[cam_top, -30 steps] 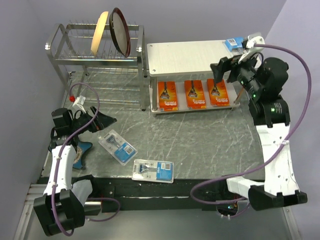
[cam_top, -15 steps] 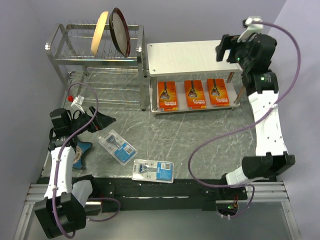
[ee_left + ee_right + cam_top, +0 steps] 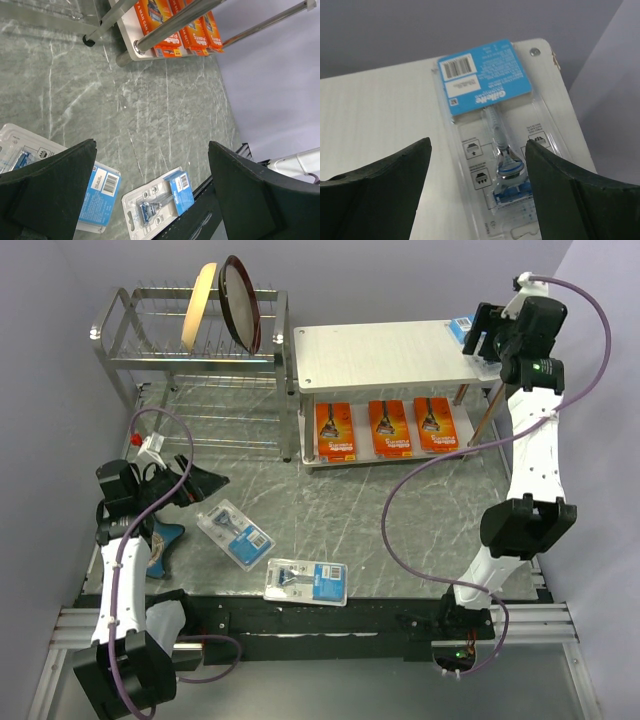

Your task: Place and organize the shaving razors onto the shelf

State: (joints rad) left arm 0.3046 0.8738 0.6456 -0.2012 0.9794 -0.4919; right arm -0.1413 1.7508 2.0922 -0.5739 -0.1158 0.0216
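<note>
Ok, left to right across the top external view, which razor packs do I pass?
Angled clear plastic razor pack on the table → clear plastic pack by the front edge → left orange card pack → middle orange pack → right orange pack, these on the white shelf, lower board → blue-card pack on its top board.

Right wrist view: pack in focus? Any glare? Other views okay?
Right wrist: the blue razor pack is sharp, barcode crisp, no strong glare on its plastic; the right tool's fingers are dark and soft-edged. Left wrist: heavily tilted, marbled table sharp. Top external: even light, faint shadows.
</note>
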